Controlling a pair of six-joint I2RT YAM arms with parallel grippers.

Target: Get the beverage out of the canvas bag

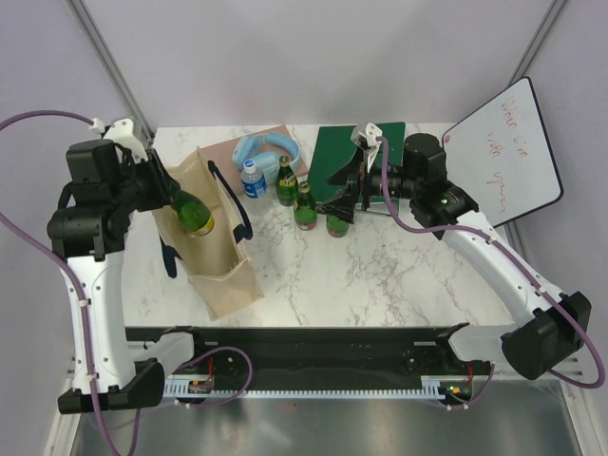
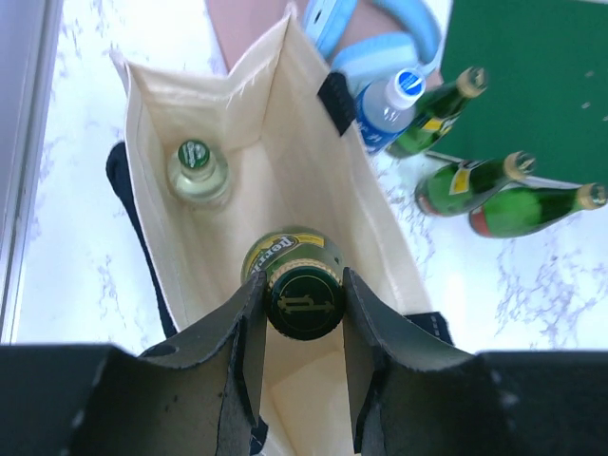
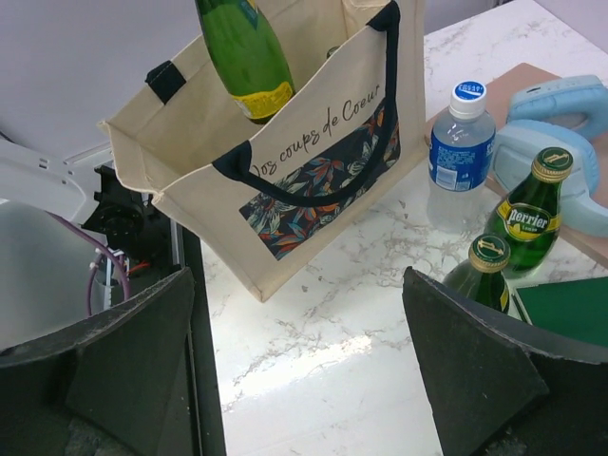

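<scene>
**Green bottle gripped at the mouth of a tote bag**

In the left half of the overhead view, the left end effector (image 1: 169,197) pinches a green bottle (image 1: 197,217) by its neck. The bottle's base is within the open canvas bag (image 1: 228,280), which stands on the table (image 1: 380,275). Another bottle (image 2: 198,171) sits inside. Right of centre, the right end effector (image 3: 296,361) is spread wide.

Bright even overhead light; glare on marble table (image 3: 313,366); near claw fingers (image 3: 475,380) blurred.
</scene>
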